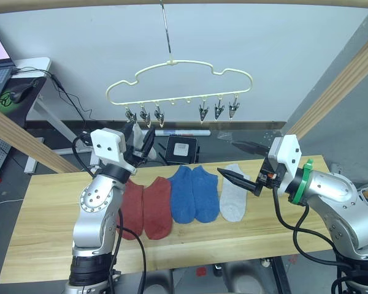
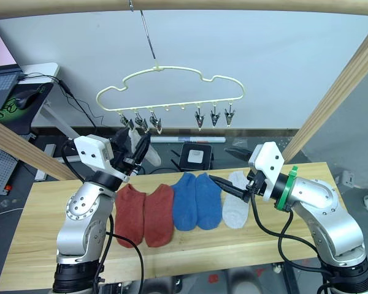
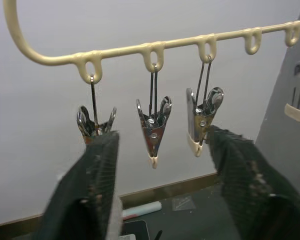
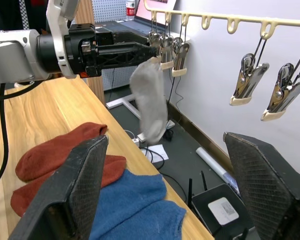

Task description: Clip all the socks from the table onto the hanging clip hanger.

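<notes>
The pale-yellow clip hanger (image 1: 181, 79) hangs from a wooden pole above the table (image 1: 49, 214). My left gripper (image 1: 141, 136) is raised to its three left clips (image 3: 152, 130) and stands open, fingers spread on either side of them. A light grey sock (image 4: 151, 102) dangles from the leftmost clip, right at the left fingertips. On the table lie two rust-red socks (image 1: 144, 205), two blue socks (image 1: 190, 193) and one light grey sock (image 1: 235, 196). My right gripper (image 1: 236, 160) hovers open well above the table, holding nothing.
Three more clips (image 1: 219, 110) hang free on the hanger's right side. Slanted wooden beams (image 1: 343, 79) flank the table on both sides. A small desk with a laptop (image 1: 0, 76) stands at the back left. A black box (image 1: 183, 149) lies on the floor behind the table.
</notes>
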Motion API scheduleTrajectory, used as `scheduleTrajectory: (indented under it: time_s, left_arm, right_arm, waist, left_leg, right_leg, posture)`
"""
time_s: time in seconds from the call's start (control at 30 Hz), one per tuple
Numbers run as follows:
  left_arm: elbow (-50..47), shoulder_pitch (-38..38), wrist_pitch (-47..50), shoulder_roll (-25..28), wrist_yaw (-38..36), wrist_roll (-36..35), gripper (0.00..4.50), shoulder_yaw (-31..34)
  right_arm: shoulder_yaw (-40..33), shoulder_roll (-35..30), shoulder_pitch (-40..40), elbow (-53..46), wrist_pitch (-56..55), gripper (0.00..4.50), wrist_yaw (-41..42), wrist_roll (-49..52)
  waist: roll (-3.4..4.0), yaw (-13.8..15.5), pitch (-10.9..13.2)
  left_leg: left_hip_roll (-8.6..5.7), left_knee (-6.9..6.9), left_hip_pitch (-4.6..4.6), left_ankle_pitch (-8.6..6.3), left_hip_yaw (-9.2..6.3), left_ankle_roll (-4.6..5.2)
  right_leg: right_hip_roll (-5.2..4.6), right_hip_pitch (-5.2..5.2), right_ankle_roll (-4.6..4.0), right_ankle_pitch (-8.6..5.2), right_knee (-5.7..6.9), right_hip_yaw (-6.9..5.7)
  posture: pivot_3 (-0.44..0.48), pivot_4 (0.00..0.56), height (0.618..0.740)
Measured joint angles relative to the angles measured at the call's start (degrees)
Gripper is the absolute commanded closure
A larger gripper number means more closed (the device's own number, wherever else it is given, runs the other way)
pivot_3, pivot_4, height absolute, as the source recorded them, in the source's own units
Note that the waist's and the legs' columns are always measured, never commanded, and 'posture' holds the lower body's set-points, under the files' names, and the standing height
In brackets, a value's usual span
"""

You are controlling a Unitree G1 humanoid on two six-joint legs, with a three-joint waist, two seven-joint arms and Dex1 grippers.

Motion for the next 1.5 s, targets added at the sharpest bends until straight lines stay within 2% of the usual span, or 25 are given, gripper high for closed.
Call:
scheduleTrajectory:
  time_s: [0.6,0.97,1.5]
  left_arm:
    - [4.8,-2.7,-2.7,-1.2,1.9,1.3,2.51,-0.8]
    - [10.6,-7.7,-4.1,-1.0,0.7,1.2,2.51,-0.7]
    - [11.0,-8.7,-4.3,-1.0,0.8,0.5,2.51,1.0]
  right_arm:
    - [0.1,-0.1,0.2,0.0,0.0,0.62,-0.3,0.0]
    - [0.7,-0.1,0.2,0.0,0.5,0.62,-1.1,0.5]
    - [0.8,-0.3,0.5,0.0,0.7,0.62,-1.2,0.5]
  waist:
    - [0.00,0.0,0.0]
    - [0.00,0.0,0.0]
    - [0.00,0.0,0.0]
  left_leg:
    - [-0.02,0.02,0.01,0.08,0.06,0.10]
    - [-0.04,0.04,0.00,0.12,0.07,0.14]
    - [-0.04,0.05,0.00,0.15,0.06,0.15]
  right_leg:
    - [0.00,0.00,0.06,0.13,0.00,0.01]
    - [0.00,0.00,0.09,0.20,-0.01,0.02]
    - [0.01,0.00,0.11,0.24,-0.01,0.02]
  posture:
    - [-0.096,0.256,0.740]
    - [-0.104,0.260,0.740]
    - [-0.101,0.258,0.740]
